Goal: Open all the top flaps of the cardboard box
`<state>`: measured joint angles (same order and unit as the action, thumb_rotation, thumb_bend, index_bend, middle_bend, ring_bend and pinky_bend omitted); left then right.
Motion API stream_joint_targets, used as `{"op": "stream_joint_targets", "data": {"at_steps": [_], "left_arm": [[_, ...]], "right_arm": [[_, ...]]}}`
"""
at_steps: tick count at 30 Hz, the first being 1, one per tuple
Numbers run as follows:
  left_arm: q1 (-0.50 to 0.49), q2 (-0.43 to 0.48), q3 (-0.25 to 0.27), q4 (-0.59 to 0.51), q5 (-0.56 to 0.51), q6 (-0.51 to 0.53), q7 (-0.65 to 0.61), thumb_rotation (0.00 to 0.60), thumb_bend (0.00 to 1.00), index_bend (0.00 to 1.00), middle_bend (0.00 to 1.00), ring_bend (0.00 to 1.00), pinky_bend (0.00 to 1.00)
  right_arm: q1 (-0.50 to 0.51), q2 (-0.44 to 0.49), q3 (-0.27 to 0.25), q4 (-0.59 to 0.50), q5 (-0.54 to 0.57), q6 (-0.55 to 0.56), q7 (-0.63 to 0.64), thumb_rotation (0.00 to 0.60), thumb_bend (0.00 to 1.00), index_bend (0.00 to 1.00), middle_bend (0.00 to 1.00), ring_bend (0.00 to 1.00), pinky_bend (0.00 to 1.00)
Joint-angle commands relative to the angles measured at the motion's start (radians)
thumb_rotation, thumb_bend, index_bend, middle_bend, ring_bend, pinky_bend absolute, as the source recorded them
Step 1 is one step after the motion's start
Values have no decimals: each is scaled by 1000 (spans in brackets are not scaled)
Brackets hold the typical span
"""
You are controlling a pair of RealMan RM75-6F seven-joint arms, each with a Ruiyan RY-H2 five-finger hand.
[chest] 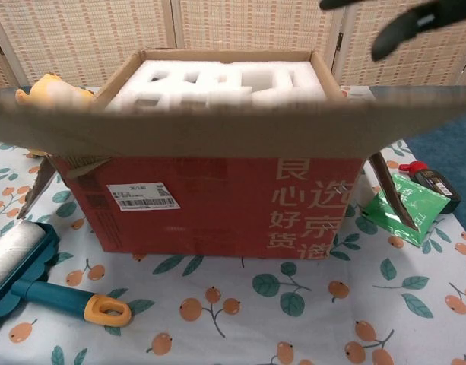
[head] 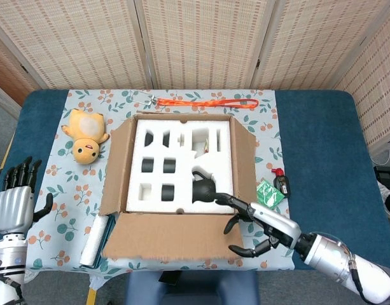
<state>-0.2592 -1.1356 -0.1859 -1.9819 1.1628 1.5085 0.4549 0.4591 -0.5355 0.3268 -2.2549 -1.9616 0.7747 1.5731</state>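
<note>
The cardboard box (head: 182,166) stands mid-table with its top uncovered, showing white foam (head: 179,159) with slots and a black object (head: 204,189) in one of them. Its front flap (head: 169,236) lies folded out flat toward me; in the chest view this flap (chest: 217,122) is a blurred band above the red front wall (chest: 210,201). The left flap (head: 114,166) and right flap (head: 245,166) lean outward. My right hand (head: 258,232) has its fingers spread at the front flap's right end; the right hand (chest: 415,17) also shows dark at the chest view's top right. My left hand (head: 16,200) is held open over the table's left side.
A yellow plush duck (head: 85,135) lies left of the box and an orange lanyard (head: 207,103) behind it. A lint roller (chest: 20,262) with a teal handle sits front left. A green packet (chest: 404,205) and a small red-capped bottle (chest: 430,179) lie right of the box.
</note>
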Motion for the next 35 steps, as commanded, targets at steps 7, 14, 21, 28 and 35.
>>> {"op": "stream_joint_targets", "data": {"at_steps": [7,14,21,28,35], "left_arm": [[-23,-20,33,-29,47,-23,69,600,505,0,0,0,0],[-19,29,86,-19,101,-87,23,600,505,0,0,0,0],[22,33,175,71,219,-106,-78,600,506,0,0,0,0],[92,-7,230,233,348,-21,-218,600,505,0,0,0,0],[140,-36,228,338,380,48,-298,600,505,0,0,0,0]], "right_arm": [[-103,47,-107,106,-26,200,-478,600,414,0,0,0,161],[-273,-28,-158,197,183,233,-1263,600,414,0,0,0,0],[-475,-311,-208,312,426,524,-1819,600,414,0,0,0,0],[-550,-498,-249,479,489,663,-1848,600,414,0,0,0,0],[-537,-489,-265,479,482,658,-1787,600,414,0,0,0,0]]}}
